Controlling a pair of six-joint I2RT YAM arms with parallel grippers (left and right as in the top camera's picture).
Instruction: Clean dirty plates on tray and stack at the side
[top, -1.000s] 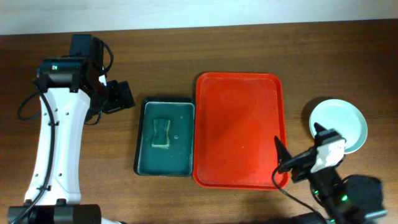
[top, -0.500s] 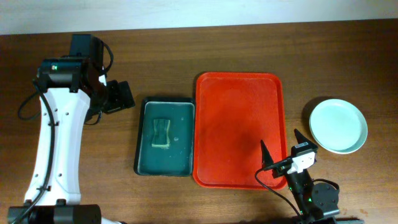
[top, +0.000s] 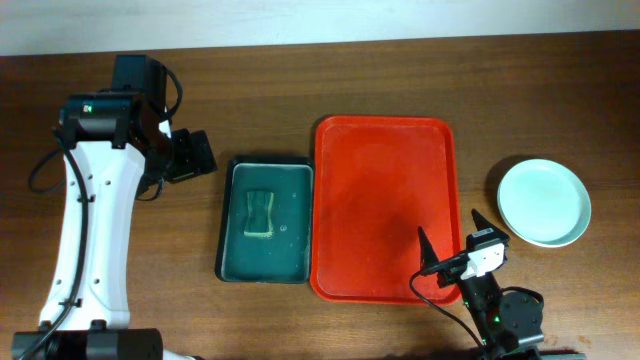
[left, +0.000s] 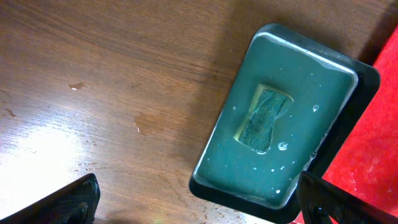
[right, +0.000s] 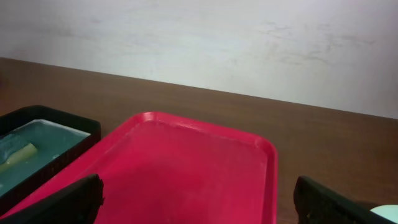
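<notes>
The red tray (top: 385, 150) lies bare in the middle of the table; it also shows in the right wrist view (right: 193, 168). Pale-mint plates (top: 544, 202) sit stacked on the wood to the right of the tray; I cannot tell how many. My right gripper (top: 450, 255) is open and empty over the tray's front right corner, its fingers wide apart in the right wrist view (right: 199, 202). My left gripper (top: 190, 155) is open and empty, held above the wood left of the dark tray, as the left wrist view (left: 199, 202) shows.
A dark green-black tray (top: 265, 220) holding water and a sponge (top: 260, 213) sits just left of the red tray; both show in the left wrist view (left: 323, 168), sponge (left: 264, 118). Bare wood lies around the plates.
My right arm drew back from beside the plates to the tray's front right corner, then stayed still. The plates are now fully uncovered. The left arm has not moved.
</notes>
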